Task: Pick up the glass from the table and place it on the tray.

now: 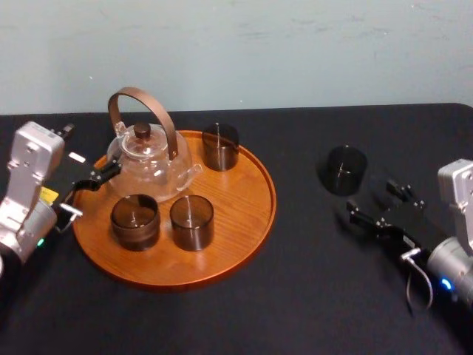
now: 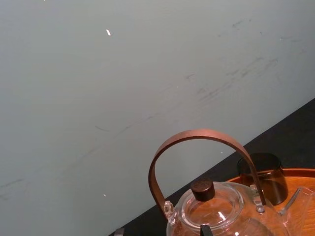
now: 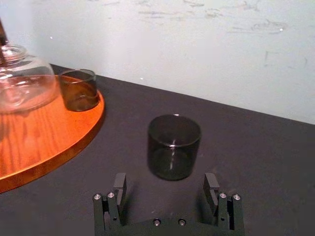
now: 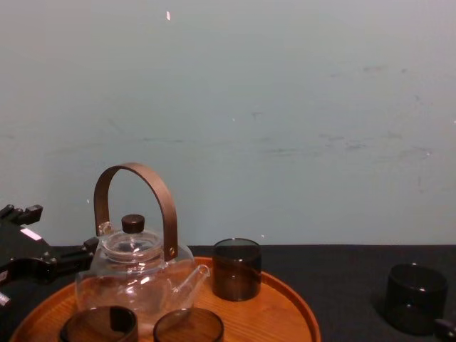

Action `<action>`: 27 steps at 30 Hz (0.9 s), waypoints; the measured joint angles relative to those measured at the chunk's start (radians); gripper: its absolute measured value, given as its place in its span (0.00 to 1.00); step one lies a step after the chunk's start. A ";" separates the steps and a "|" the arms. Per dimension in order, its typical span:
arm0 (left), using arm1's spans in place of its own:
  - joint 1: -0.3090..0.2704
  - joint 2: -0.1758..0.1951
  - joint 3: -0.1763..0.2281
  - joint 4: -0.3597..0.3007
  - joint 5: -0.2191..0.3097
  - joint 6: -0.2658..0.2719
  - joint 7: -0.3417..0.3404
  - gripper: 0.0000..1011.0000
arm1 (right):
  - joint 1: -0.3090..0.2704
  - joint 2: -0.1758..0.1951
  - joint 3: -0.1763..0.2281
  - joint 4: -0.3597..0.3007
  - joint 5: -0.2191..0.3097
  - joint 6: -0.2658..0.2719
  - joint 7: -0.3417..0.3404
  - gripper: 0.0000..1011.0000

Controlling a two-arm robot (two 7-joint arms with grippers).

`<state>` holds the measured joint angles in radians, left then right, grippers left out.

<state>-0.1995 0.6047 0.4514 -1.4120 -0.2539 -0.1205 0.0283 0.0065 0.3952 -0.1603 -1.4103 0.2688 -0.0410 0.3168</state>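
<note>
Glass stands upright on the table, out to the right of the tray and well apart from its rim; it is a short, dark, see-through cylinder with its mouth up. My right gripper is low over the black top just on my side of it, its 2 fingers spread wide with nothing between them. In my right wrist view the glass sits just beyond the fingertips, centred on the gap of the right gripper, which is wider than the glass; I see no contact. From the chest the glass shows at the lower right, with the tray to its left. On the tray are a clear teapot with a brown hoop handle and dark knob, toward the left rear, plus 3 dark glasses: a rear glass by the far rim, and a front-left glass and a front-right glass side by side in front of the teapot. My left gripper is at the tray's left edge, close beside the teapot, fingers apart and holding nothing. My left wrist view looks at the teapot from close by, with the rear glass behind it
</note>
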 joint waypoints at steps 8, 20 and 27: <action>0.000 0.000 0.000 0.000 0.000 0.000 0.000 0.99 | 0.086 -0.008 -0.011 0.072 -0.004 0.009 0.037 0.99; 0.000 0.000 0.000 0.000 0.000 0.000 0.000 0.99 | 0.212 -0.042 -0.044 0.220 -0.008 -0.006 0.067 0.99; 0.000 0.000 0.000 0.000 0.000 0.000 0.000 0.99 | 0.249 -0.052 -0.052 0.278 -0.010 -0.018 0.073 0.99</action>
<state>-0.1996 0.6047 0.4514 -1.4120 -0.2539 -0.1205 0.0283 0.2558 0.3428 -0.2119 -1.1325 0.2583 -0.0592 0.3896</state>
